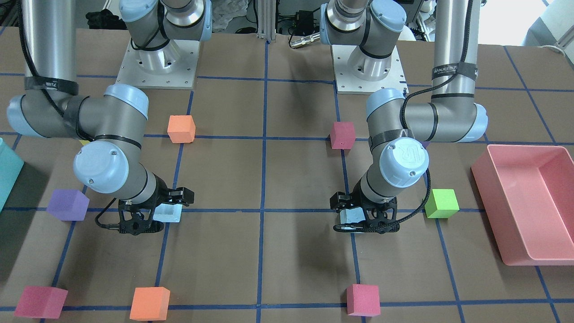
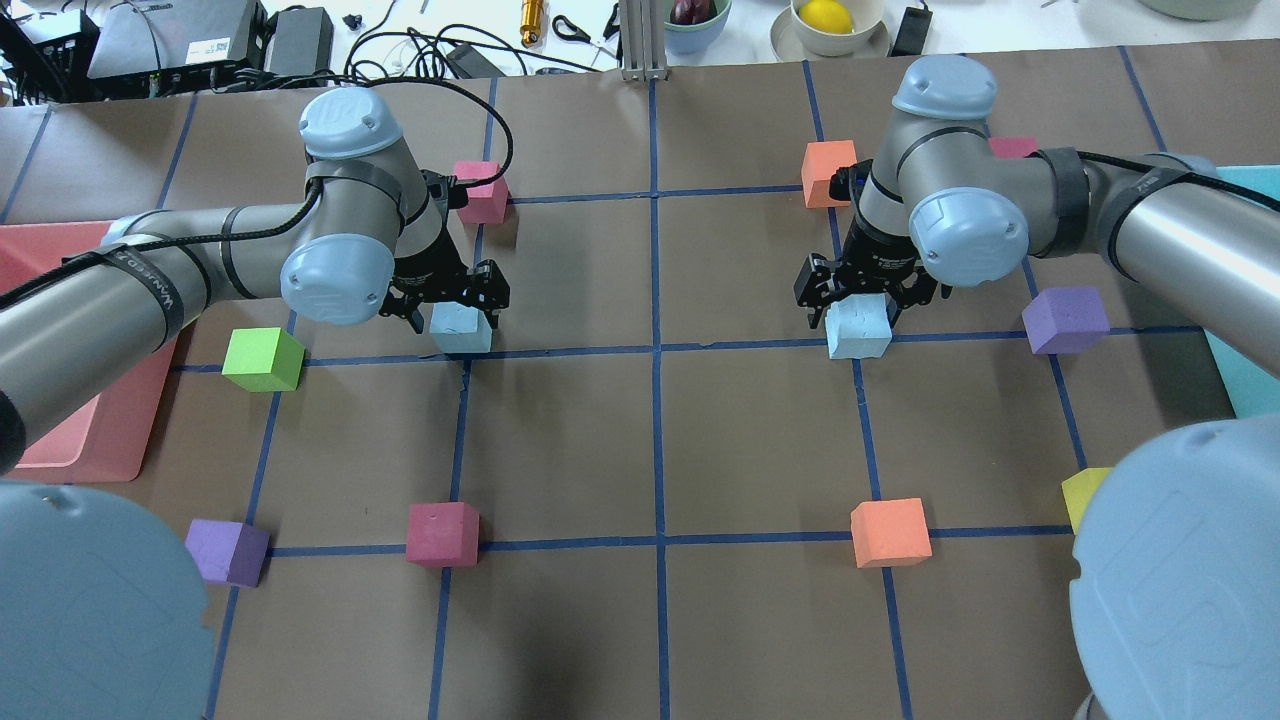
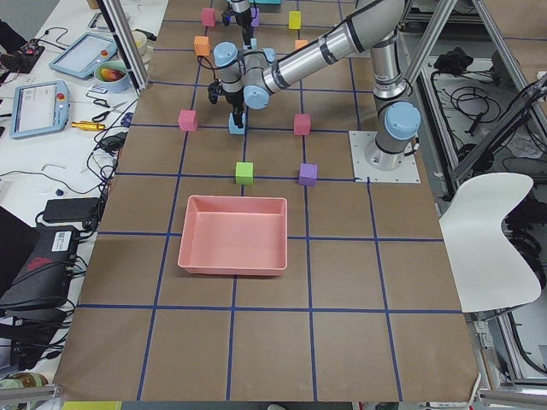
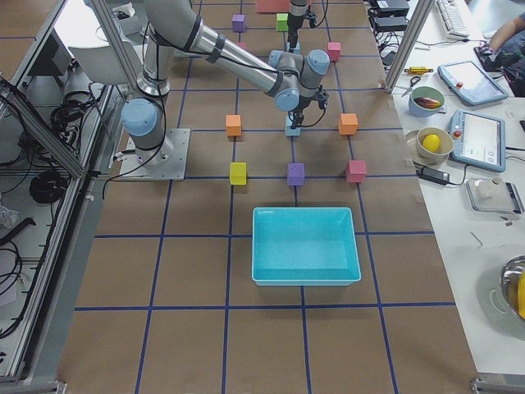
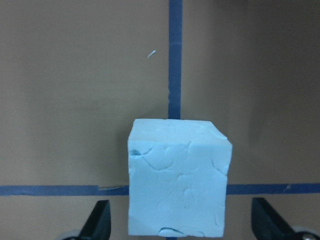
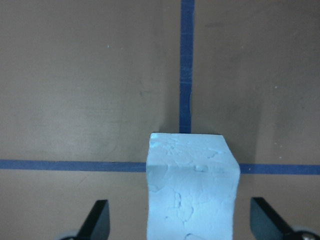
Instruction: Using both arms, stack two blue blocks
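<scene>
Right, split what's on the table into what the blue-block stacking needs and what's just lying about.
For the job: left blue block, right blue block, left gripper, right gripper, each gripper open astride its block.

Lying about: green block, purple blocks, orange blocks, red blocks, yellow block, pink tray, teal bin.

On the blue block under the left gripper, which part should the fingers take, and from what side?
Likely the two opposite side faces, coming straight down from above. The blue block is a cube lying flat on the table, and the left gripper has its fingers open either side of it, apart from it.
</scene>
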